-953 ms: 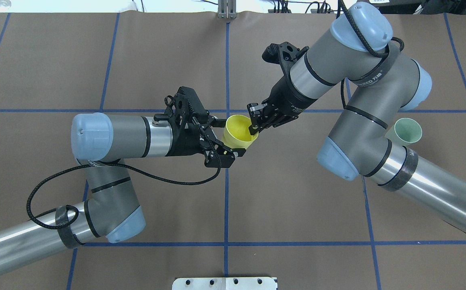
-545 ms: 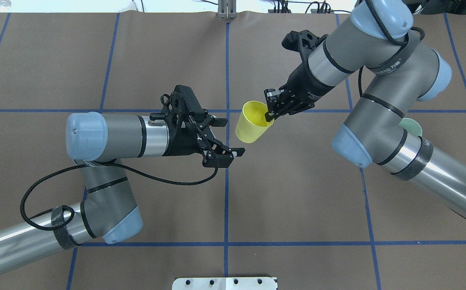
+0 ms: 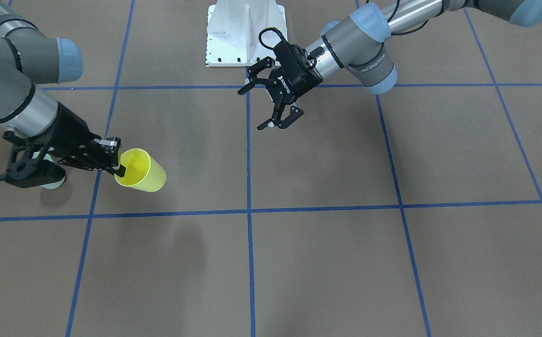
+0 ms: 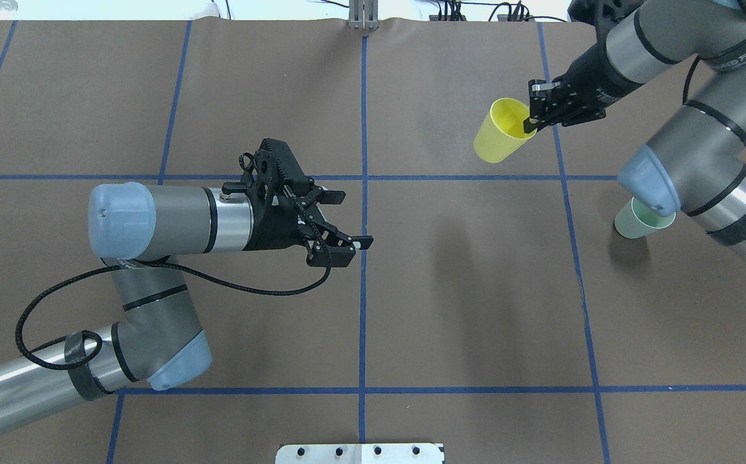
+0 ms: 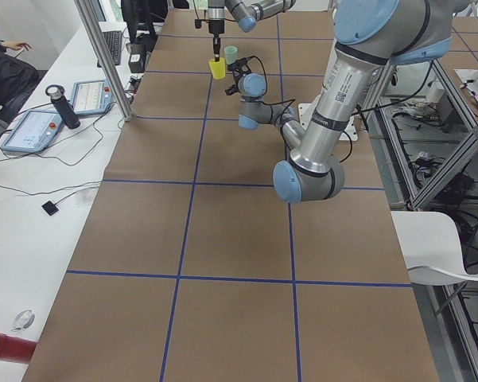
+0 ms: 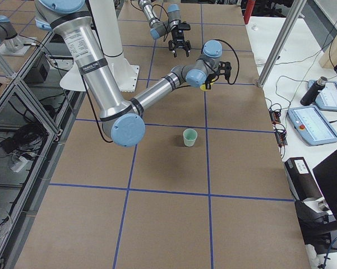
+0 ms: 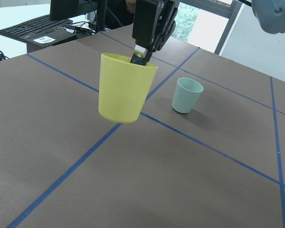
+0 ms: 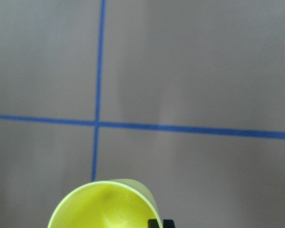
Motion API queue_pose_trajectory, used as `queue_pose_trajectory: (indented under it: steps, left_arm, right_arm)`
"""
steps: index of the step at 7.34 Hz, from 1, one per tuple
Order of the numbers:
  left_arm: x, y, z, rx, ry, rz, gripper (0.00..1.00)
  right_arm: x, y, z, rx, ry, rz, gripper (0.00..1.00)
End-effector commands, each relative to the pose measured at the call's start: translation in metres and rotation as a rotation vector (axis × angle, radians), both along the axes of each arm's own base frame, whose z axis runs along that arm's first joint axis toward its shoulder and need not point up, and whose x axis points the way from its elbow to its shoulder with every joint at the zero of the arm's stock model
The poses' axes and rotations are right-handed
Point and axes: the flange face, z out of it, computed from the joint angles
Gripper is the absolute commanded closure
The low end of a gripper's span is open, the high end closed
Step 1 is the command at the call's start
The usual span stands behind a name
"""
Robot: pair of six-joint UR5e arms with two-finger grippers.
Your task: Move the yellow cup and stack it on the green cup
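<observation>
My right gripper (image 4: 529,124) is shut on the rim of the yellow cup (image 4: 499,133), one finger inside and one outside. The cup hangs tilted above the table (image 3: 142,171), and the left wrist view shows it clear of the mat (image 7: 123,90). The pale green cup (image 4: 642,223) stands upright on the mat, partly hidden under my right arm's elbow, nearer the robot than the yellow cup. It shows whole in the left wrist view (image 7: 187,95). My left gripper (image 4: 354,219) is open and empty near the table's centre line (image 3: 253,108).
Blue tape lines (image 4: 363,309) divide the brown mat into squares. A white base plate (image 3: 245,32) sits at the robot's edge of the table. Beside the table, a desk carries tablets (image 5: 32,131) and a bottle (image 5: 60,107).
The right arm has carried the yellow cup away from the left gripper, to the right and toward the far edge. The left arm, still open, has drawn back slightly.
</observation>
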Motion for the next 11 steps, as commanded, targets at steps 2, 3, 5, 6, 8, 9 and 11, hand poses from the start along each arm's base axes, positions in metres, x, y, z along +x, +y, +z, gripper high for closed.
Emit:
queue_pose_trajectory:
  steps: [2,3,5,6,8,9,11]
  left_arm:
    - [-0.041,-0.035,0.052,-0.107,-0.103,-0.083,0.00]
    - [-0.048,-0.048,0.057,-0.137,-0.147,-0.106,0.00]
    - [-0.066,-0.059,0.048,-0.205,-0.240,-0.135,0.00]
    - [-0.076,-0.062,0.040,-0.232,-0.275,-0.146,0.00]
    - [-0.098,-0.077,0.041,-0.291,-0.333,-0.133,0.00]
    - [-0.103,-0.080,0.042,-0.294,-0.333,-0.132,0.00]
    - [-0.104,-0.083,0.044,-0.298,-0.335,-0.136,0.00]
  right_arm:
    - [0.070,-0.023,0.027,0.064,0.218,0.014,1.00]
    - [0.089,-0.020,0.045,0.110,0.314,-0.024,1.00]
    - [0.111,0.023,0.101,0.126,0.390,-0.088,1.00]
    - [0.119,0.041,0.112,0.118,0.389,-0.094,1.00]
    - [0.124,0.057,0.119,0.109,0.385,-0.102,1.00]
    - [0.122,0.057,0.122,0.096,0.372,-0.111,1.00]
    - [0.116,0.057,0.128,0.077,0.363,-0.131,1.00]
